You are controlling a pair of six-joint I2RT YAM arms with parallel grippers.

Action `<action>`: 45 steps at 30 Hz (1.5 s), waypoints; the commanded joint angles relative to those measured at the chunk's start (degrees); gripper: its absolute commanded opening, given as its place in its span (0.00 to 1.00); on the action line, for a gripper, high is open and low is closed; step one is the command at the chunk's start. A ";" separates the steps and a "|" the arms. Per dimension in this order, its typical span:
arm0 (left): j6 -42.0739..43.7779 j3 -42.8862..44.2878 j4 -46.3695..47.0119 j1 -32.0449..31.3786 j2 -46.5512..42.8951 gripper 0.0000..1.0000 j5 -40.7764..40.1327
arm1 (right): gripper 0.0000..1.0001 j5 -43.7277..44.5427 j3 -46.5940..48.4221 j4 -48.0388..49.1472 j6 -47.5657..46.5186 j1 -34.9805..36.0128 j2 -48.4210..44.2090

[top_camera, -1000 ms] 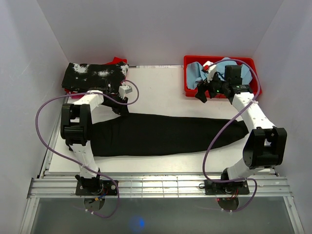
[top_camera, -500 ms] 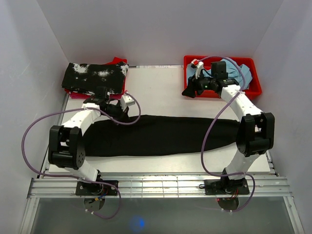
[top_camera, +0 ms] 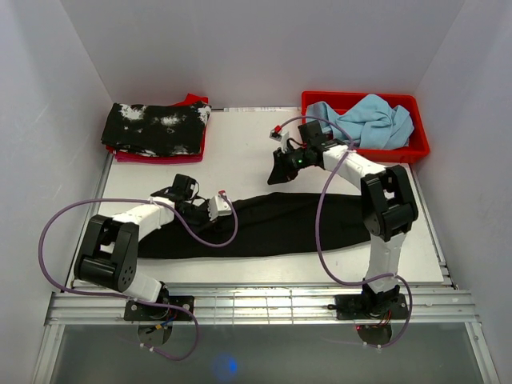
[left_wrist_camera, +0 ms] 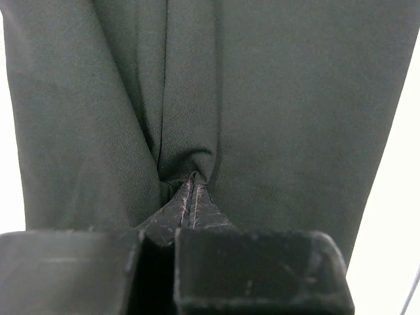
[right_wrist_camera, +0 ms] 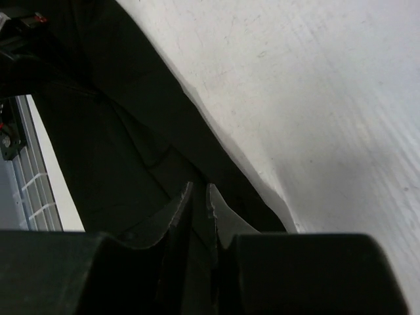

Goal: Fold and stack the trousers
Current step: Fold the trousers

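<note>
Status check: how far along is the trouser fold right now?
Done: the layout and the lengthwise fold; the trousers lie full length across the table, one leg over the other. In hand: the left gripper is pinched shut on their fabric; the right gripper hovers at the far edge, holding nothing. Left: the folds across the length, then stacking, perhaps on the folded pile at far left.

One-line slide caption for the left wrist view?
Left gripper pinches a gathered fold of the plain black fabric trousers, which lie on the white table.
</note>
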 commanded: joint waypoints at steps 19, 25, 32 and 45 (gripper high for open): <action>-20.64 15.21 4.82 3.86 4.86 0.00 -8.80 | 0.08 23.46 5.26 -1.54 -8.67 -1.81 3.26; -27.58 22.92 7.81 5.27 14.27 0.38 -14.87 | 0.14 25.75 3.68 -6.70 -12.45 -4.27 -2.80; -30.76 27.53 6.48 8.08 14.82 0.69 -13.38 | 0.22 22.76 2.37 -22.95 -20.97 -9.37 -8.42; -29.08 26.82 -21.09 20.46 8.65 0.75 -6.26 | 0.29 17.83 -5.19 -32.31 -25.29 -19.48 -5.54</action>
